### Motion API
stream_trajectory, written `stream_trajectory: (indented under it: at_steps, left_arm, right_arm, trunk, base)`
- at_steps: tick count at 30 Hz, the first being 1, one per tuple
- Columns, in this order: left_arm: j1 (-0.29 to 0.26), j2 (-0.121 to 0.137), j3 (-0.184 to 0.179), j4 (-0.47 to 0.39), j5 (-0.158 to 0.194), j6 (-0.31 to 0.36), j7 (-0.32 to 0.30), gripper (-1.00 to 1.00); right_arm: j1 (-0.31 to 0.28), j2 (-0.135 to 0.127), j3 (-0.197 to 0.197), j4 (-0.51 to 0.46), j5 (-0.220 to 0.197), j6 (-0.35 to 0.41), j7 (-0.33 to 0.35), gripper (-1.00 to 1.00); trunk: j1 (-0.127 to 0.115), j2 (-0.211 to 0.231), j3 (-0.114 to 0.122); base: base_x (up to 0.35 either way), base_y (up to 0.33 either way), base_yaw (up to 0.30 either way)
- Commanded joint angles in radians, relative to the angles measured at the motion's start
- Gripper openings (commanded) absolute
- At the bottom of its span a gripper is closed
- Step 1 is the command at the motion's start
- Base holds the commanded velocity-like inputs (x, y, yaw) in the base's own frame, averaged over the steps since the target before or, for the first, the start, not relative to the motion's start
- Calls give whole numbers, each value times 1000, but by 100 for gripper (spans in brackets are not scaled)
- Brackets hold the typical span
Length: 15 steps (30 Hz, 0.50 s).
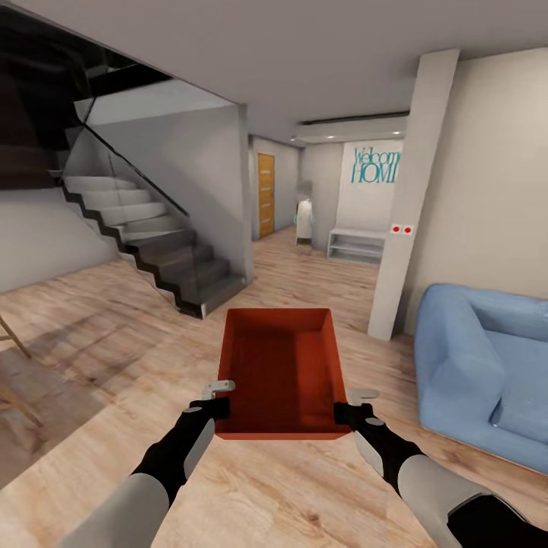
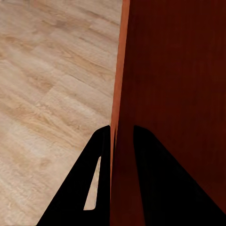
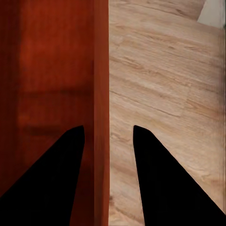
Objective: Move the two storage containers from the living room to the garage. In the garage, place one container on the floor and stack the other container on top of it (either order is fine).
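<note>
Head view shows one red-orange bin (image 1: 282, 371) carried in front of the robot, above the wood floor (image 1: 106, 335) of the living room, with the stairs (image 1: 152, 243) far left, the blue sofa (image 1: 487, 365) at right and a pillar (image 1: 411, 190) just beyond it; the left gripper (image 1: 219, 399) takes the bin's left wall near the near corner, the right gripper (image 1: 352, 406) the right wall at the matching spot; in the left wrist view the fingers (image 2: 89, 183) straddle the thin wall (image 2: 114, 94), one outside and one inside, the outside one against it and the inside one clear of it; in the right wrist view one finger (image 3: 169, 179) stands a little clear of the wall (image 3: 100, 94), so that grip reads loose, though the bin hangs from it all the same; the bin is empty, open-topped and sits level, so it is probably light and stiff; its smooth plastic walls may be slippery, and a hold on two thin rims near one end leaves the far end free to sag or twist; clamping both sides evenly and keeping the arms at equal height seems the safe way to bear it.
</note>
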Motion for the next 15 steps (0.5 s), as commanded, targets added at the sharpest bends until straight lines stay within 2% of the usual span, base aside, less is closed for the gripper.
stream_trajectory:
  at_steps: [1, 10, 15]
  left_arm:
    - [0, 3, 39, -5, -18, -3, 16, -100]
    - [0, 3, 39, -5, -18, -3, 16, -100]
    - [0, 3, 39, -6, -18, -3, 16, -100]
  right_arm:
    - [0, 0, -1, 1, -23, -2, 10, -100]
    - [-1, 0, -1, 1, -23, -2, 10, -100]
    - [-1, 0, -1, 1, -23, -2, 10, -100]
  trunk:
    - [1, -1, 0]
    - [1, -1, 0]
    - [1, -1, 0]
  base:
    - [322, 0, -284]
    - [322, 0, -282]
    - [322, 0, -90]
